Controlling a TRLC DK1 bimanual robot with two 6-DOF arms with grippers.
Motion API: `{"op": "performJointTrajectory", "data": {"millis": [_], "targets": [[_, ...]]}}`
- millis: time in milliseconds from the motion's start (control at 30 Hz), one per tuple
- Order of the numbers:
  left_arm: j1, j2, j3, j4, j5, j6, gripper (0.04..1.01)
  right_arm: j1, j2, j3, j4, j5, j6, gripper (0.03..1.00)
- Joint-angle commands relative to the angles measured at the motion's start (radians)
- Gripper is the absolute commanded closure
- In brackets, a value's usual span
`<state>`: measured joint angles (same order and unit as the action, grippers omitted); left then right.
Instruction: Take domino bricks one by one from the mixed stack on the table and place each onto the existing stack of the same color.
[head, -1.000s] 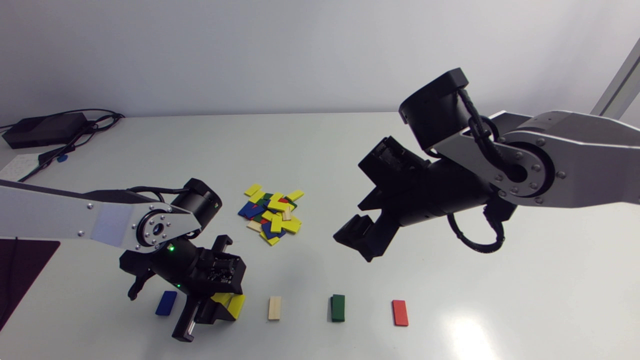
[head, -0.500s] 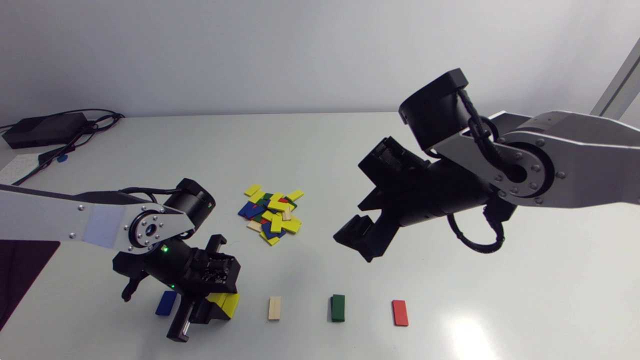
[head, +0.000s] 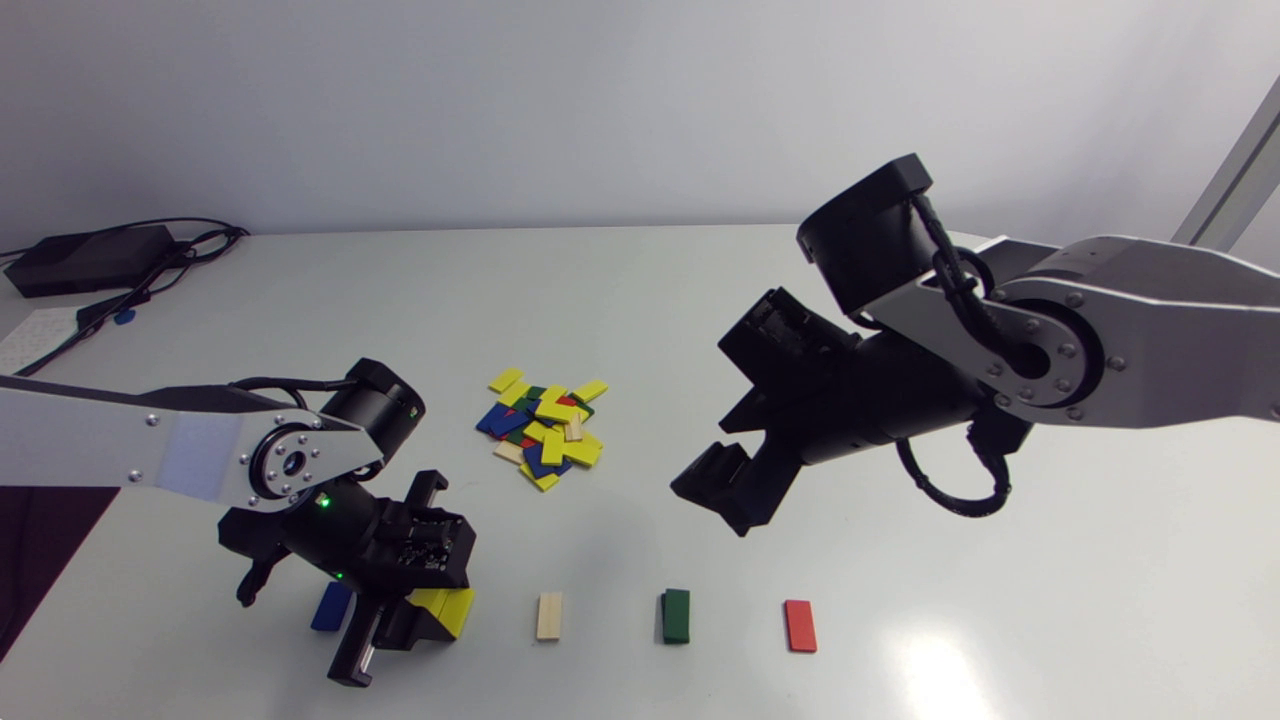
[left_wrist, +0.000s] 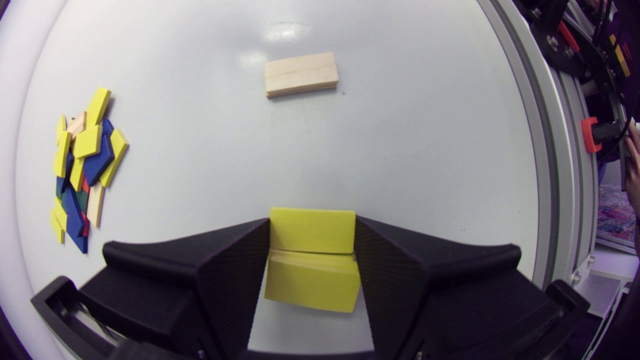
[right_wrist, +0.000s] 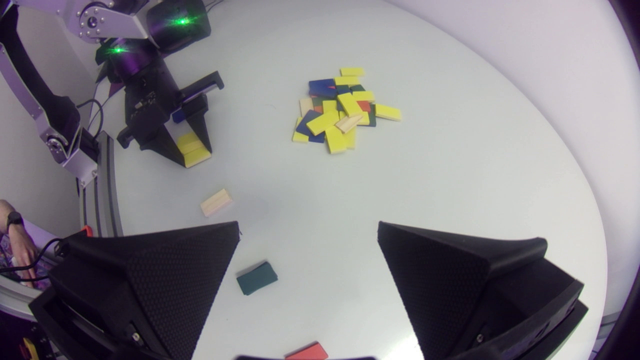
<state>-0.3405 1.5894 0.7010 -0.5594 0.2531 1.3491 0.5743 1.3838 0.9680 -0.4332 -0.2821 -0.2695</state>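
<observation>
Your left gripper (left_wrist: 312, 226) is low over the table (left_wrist: 410, 150), fingers (left_wrist: 232, 265) closed in on yellow. One yellow brick (left_wrist: 312, 231) sits at the tips, spanning finger to finger and touching both. A second yellow brick (left_wrist: 312, 282) sits nearer the palm, slightly tilted, edges against the inner finger faces; you can't tell which one rests on the table. Wood brick (left_wrist: 301, 74) lies flat ahead of the gripper, well apart. The pile (left_wrist: 82, 162) is off to one side: mostly yellow and blue, some wood, red and green.
</observation>
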Motion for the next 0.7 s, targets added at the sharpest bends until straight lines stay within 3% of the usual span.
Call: {"op": "performJointTrajectory", "data": {"millis": [0,100,400,533,667], "targets": [[-0.011,0.012,-0.044,-0.007,-0.034,0.024,0.802,-0.004,-0.014,-0.022,0.011,-0.005,0.000,0.066],[-0.022,0.012,-0.041,-0.007,-0.032,0.018,0.790,-0.005,-0.017,-0.022,0.011,-0.005,-0.002,0.066],[-0.038,0.021,-0.031,-0.011,-0.032,0.012,0.380,-0.008,-0.019,-0.020,0.008,-0.005,-0.005,0.066],[-0.043,0.023,-0.029,-0.016,-0.032,0.010,0.230,-0.010,-0.015,-0.018,0.010,-0.005,-0.007,0.066],[-0.046,0.023,-0.020,-0.031,-0.032,0.012,0.138,-0.010,-0.012,-0.018,0.010,-0.005,-0.007,0.066]]}}
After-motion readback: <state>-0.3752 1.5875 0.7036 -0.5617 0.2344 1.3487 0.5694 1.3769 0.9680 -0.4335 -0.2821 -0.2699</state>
